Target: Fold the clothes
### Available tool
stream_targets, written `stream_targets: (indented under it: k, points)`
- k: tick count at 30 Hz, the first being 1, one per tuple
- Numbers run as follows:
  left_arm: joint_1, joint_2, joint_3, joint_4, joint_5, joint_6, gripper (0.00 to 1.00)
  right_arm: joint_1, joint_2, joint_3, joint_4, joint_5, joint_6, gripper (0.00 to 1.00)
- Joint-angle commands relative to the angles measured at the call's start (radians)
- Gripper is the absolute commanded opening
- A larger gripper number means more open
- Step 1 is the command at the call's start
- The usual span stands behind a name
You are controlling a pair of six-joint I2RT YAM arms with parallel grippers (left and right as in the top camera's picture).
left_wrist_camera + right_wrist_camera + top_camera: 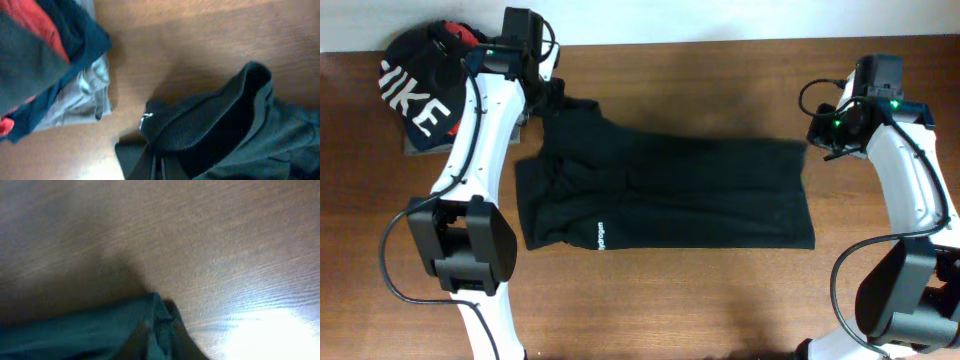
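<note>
Black clothes (660,195) lie flat on the table (700,80), a corner beside the left tool (548,98) and the right tool (817,140) each, likely for folding; the left is closed, most likely holding its corner, and the right's opening I cannot tell.

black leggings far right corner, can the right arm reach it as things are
Probably yes: the right gripper sits right by that corner of the black leggings, and nothing lies between them.

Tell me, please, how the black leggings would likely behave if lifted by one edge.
Probably floppy: the black leggings lie flat with soft creases, so a lifted edge would likely sag. They look thin, so probably light. The waistband bunches up, so pushing may wrinkle them rather than slide them.
</note>
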Motion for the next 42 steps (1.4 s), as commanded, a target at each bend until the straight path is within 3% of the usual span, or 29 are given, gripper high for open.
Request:
stream_targets:
  k: [1,3,5,7,8,14,22,32,34,36,42]
  points:
    - [0.014,-0.011,0.025,-0.021,-0.047,-0.033,0.01,-0.009,0.019,0.022,0.013,0.02,-0.048,0.24]
    - [0.015,-0.013,0.025,-0.032,-0.047,-0.033,0.01,-0.014,0.019,0.022,0.016,0.006,-0.027,0.08]
    - [0.015,-0.013,0.025,-0.035,-0.047,-0.033,0.01,-0.015,0.02,0.022,0.028,-0.018,-0.025,0.07]
    - [0.015,-0.012,0.025,-0.037,-0.045,-0.034,0.01,-0.015,0.02,0.022,0.016,-0.023,-0.024,0.21]
    - [0.015,-0.013,0.025,-0.037,-0.041,-0.034,0.01,-0.015,0.02,0.021,0.001,-0.045,-0.024,0.41]
    - [0.015,-0.012,0.024,-0.036,-0.032,-0.034,0.01,-0.008,0.101,0.017,-0.062,-0.179,-0.081,0.41]
    - [0.015,-0.012,0.024,-0.044,-0.032,-0.034,0.01,0.002,0.283,0.017,-0.141,-0.262,-0.055,0.28]
    - [0.013,-0.012,0.024,-0.044,-0.027,-0.034,0.01,0.006,0.316,0.016,-0.122,-0.25,-0.058,0.29]
    - [0.013,-0.012,0.024,-0.044,-0.027,-0.034,0.01,0.007,0.316,0.016,-0.117,-0.25,-0.058,0.23]
    - [0.013,-0.012,0.024,-0.044,-0.027,-0.034,0.01,0.006,0.316,0.016,-0.114,-0.251,-0.058,0.04]
    - [0.013,-0.012,0.024,-0.035,-0.027,-0.034,0.01,0.0,0.315,0.034,-0.08,-0.251,-0.058,0.04]
